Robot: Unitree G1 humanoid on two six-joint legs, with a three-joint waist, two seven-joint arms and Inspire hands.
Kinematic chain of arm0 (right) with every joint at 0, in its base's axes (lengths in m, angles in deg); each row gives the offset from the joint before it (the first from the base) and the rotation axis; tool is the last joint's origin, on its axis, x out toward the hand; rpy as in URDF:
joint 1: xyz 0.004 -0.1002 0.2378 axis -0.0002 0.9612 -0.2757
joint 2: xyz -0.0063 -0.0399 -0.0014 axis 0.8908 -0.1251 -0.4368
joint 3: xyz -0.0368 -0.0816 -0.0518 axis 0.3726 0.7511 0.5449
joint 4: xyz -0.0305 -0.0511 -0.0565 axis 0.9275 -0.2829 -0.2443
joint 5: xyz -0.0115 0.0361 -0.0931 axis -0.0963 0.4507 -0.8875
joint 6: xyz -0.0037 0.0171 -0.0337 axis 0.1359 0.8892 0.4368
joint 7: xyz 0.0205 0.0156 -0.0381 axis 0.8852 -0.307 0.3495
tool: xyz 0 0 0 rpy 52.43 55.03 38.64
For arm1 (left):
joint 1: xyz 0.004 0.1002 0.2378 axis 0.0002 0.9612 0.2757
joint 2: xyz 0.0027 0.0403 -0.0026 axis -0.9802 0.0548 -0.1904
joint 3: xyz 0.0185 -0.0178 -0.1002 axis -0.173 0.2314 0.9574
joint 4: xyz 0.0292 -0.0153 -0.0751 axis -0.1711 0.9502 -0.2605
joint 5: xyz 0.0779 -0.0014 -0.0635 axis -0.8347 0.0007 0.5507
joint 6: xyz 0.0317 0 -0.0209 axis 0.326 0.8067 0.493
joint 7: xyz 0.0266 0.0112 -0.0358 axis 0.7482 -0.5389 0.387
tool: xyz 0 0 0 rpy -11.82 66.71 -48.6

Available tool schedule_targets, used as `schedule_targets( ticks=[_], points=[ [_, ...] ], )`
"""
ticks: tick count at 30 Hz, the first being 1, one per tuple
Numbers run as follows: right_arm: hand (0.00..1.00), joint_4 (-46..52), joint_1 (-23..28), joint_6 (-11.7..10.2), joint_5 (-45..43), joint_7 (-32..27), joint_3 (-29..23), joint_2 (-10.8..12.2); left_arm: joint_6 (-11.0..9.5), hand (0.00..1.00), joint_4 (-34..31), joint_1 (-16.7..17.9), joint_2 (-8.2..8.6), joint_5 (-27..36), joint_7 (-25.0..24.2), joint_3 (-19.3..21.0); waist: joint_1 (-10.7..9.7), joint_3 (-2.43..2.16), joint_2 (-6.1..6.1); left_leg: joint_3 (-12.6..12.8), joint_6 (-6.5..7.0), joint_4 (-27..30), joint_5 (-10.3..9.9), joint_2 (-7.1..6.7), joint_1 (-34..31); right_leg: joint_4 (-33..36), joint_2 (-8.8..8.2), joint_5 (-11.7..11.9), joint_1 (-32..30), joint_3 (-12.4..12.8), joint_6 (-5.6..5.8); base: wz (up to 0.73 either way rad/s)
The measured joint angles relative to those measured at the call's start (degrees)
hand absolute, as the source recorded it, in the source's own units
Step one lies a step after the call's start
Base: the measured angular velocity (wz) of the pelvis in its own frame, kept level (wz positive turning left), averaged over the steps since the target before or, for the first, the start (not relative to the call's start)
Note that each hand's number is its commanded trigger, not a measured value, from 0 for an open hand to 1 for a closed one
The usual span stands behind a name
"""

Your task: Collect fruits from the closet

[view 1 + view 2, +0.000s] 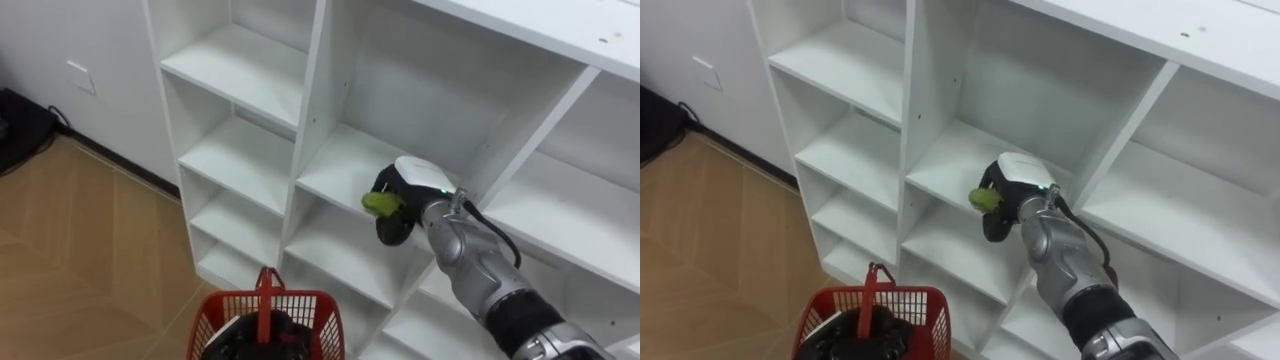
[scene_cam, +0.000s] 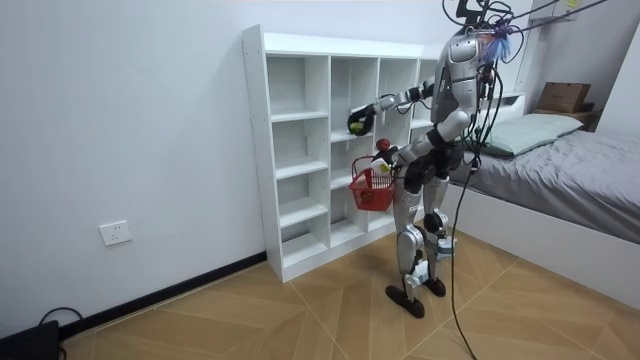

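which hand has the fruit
The right hand, curled round the green fruit at the closet; the left hand holds the basket.

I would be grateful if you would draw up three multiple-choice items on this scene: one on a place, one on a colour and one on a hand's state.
1. Where is the green fruit?
A. on the floor
B. in the right hand, at a shelf of the white shelf unit
C. on the topmost shelf

2. What colour is the basket?
A. blue
B. white
C. red

3. How is the right hand?
A. curled round the fruit
B. flat and open
C. shut on nothing

Answers:
1. B, since the fruit sits in the hand at the shelf's edge.
2. C, since its mesh walls are red.
3. A, since dark fingers wrap the fruit.
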Motion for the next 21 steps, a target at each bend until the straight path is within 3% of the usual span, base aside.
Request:
schedule_targets(
  ticks=[13,21],
  points=[
    [1.0,0.06,0.23,0.08,0.99,0.91,-0.05,0.05,0.16,1.0,0.0,0.12,-0.01,0.02,0.0,0.09,-0.7,0.1,0.33,-0.82,0.01,0.01,0.01,-0.2,0.1,-0.1,-0.17,-0.05,0.7,-1.0,0.06,0.02],
    [1.0,0.03,0.31,0.01,1.58,1.1,-0.03,0.09,0.39,1.0,0.0,0.2,-0.09,0.05,0.0,0.11,-1.07,-0.07,0.18,-0.82,0.12,-0.42,0.08,-0.31,0.82,-0.08,-0.31,-0.14,1.04,-1.0,0.21,0.0]
  ],
)
